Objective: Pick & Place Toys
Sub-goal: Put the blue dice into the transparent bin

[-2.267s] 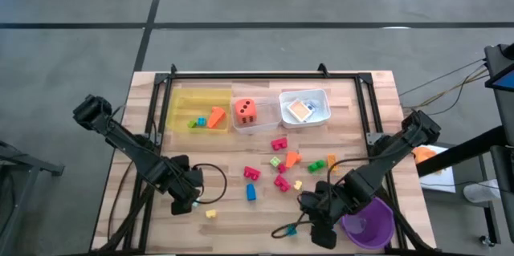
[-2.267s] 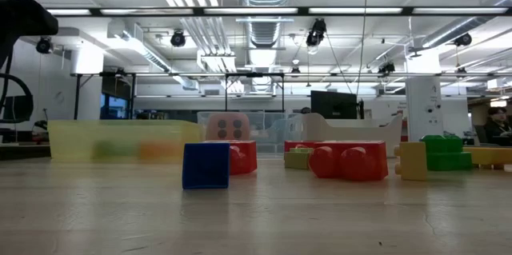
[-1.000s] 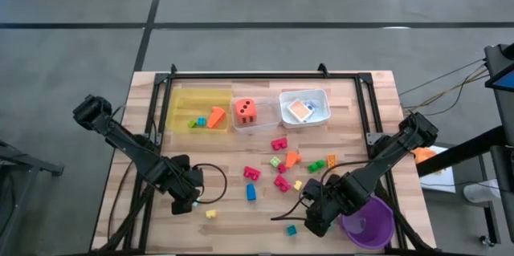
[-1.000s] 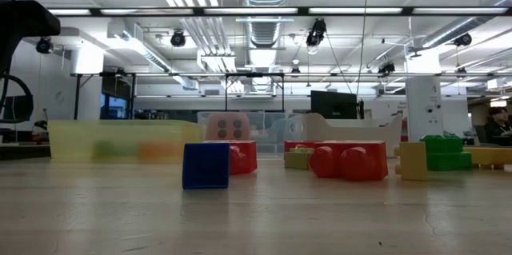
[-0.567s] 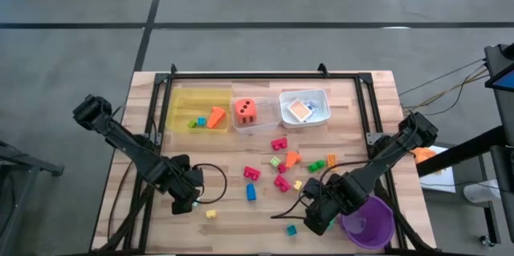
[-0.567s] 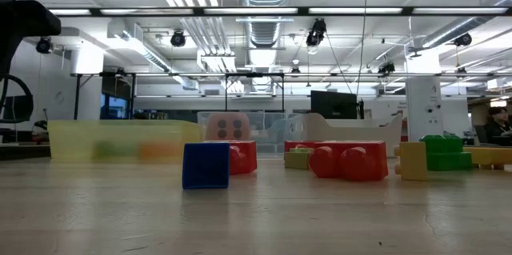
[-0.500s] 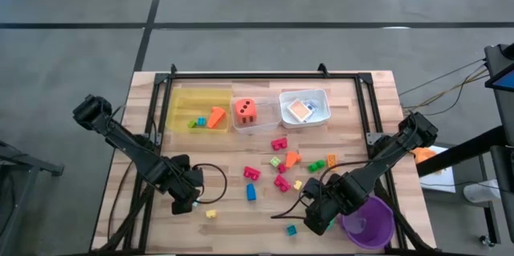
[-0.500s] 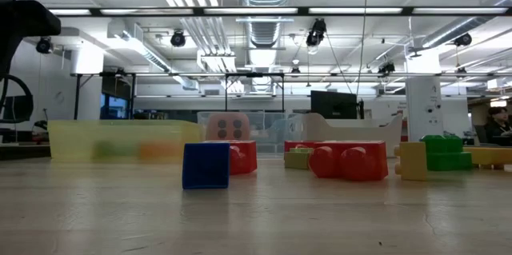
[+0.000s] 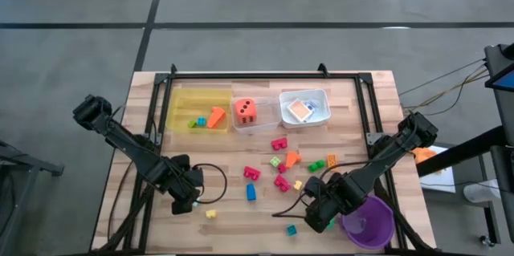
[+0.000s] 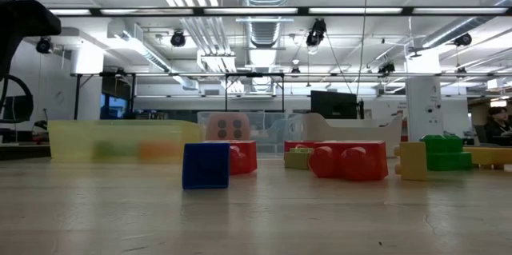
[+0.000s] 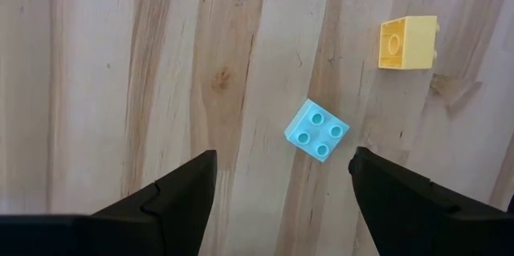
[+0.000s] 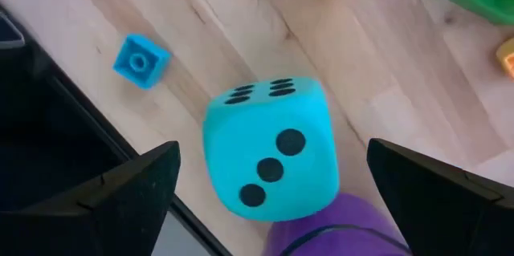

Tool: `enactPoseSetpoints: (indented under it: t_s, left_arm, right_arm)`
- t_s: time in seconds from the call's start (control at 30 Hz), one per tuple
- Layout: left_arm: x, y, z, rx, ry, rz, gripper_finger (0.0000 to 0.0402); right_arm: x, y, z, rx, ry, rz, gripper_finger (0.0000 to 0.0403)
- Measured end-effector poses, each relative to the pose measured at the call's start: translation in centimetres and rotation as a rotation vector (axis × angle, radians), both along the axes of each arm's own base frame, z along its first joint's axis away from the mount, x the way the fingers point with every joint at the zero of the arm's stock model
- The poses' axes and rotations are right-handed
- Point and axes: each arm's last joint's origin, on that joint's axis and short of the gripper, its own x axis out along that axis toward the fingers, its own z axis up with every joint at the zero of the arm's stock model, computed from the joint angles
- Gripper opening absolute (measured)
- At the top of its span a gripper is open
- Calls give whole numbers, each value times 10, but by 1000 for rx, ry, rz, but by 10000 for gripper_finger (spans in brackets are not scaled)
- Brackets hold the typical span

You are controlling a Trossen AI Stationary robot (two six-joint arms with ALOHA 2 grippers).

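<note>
**Hovering open over a teal die and a pale blue block**

Spreading my right end effector point(image 12: 273, 148) wide, I have the teal die point(image 12: 269, 128) sitting between the two fingers. There is a gap on each side, so I grip nothing. The die shows faces of three and six dots, and its near edge meets the rim of the purple cup point(image 12: 321, 228). A small blue block point(image 12: 140, 59) lies apart on the worktop point(image 12: 385, 71). Seen from above, this end effector point(image 9: 321, 208) is at the near right of the worktop, just beside the cup point(image 9: 371, 224), and it hides the die.

My left end effector point(image 11: 283, 156) is partly open and holds nothing. A pale blue four-stud block point(image 11: 317, 130) lies flat between its fingers, touching neither. One yellow block point(image 11: 407, 42) lies farther off. From above, this end effector point(image 9: 191, 198) is at the near left.

Counting from above, there are three trays along the far edge:
- The yellow tray point(image 9: 181, 99) holds three blocks: one orange point(image 9: 216, 117), one green and one blue.
- The clear tray point(image 9: 261, 128) holds the single orange die point(image 9: 245, 111).
- The white tray point(image 9: 323, 95) holds flat cards point(image 9: 299, 109); how many I cannot tell.

Loose in the middle I count:
- four pink blocks point(image 9: 252, 173)
- two green blocks point(image 9: 317, 165)
- two orange blocks point(image 9: 291, 158)
- one blue block point(image 9: 250, 193)
- one small yellow block point(image 9: 298, 184)
</note>
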Motion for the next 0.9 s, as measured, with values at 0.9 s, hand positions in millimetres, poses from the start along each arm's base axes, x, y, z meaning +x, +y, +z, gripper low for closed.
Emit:
enactPoseSetpoints:
  t_s: [0.9]
  left_arm:
    - [1,0,0,-2,-9,1,281]
  right_arm:
    - [9,12,-37,-68,110,149,396]
